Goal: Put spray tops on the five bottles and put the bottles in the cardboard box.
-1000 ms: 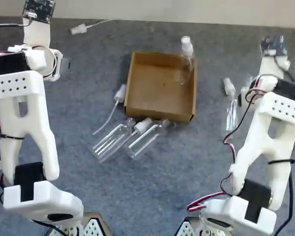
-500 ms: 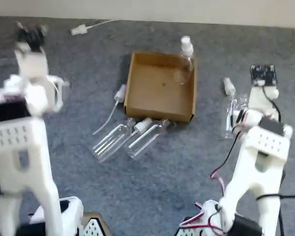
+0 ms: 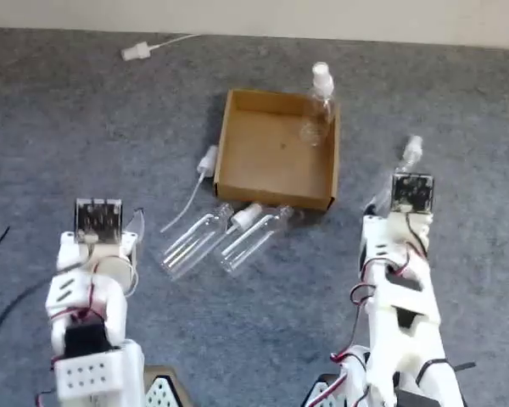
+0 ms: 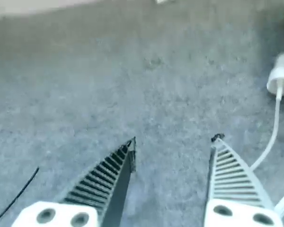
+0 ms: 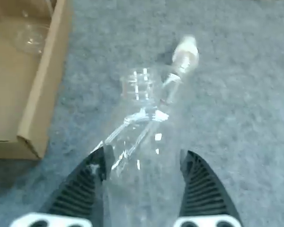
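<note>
In the right wrist view my right gripper (image 5: 143,163) is opening around a clear bottle (image 5: 139,118) that has a white spray top (image 5: 185,51); this bottle lies low over the carpet just right of the cardboard box (image 3: 276,182). A capped bottle (image 3: 320,102) stands in the box's far right corner. In front of the box lie two uncapped bottles with a loose white spray top between them. My left gripper (image 4: 173,144) is open over bare carpet, left of a loose spray top (image 4: 280,79) with its tube.
Another loose spray top (image 3: 136,52) lies at the far edge of the grey carpet. The left arm (image 3: 93,280) and right arm (image 3: 399,280) are both folded back at the near edge. Carpet to the left of the box is free.
Both arms have come down and pulled back toward the near edge. The bottle right of the box has tilted, its spray top shifting right.
</note>
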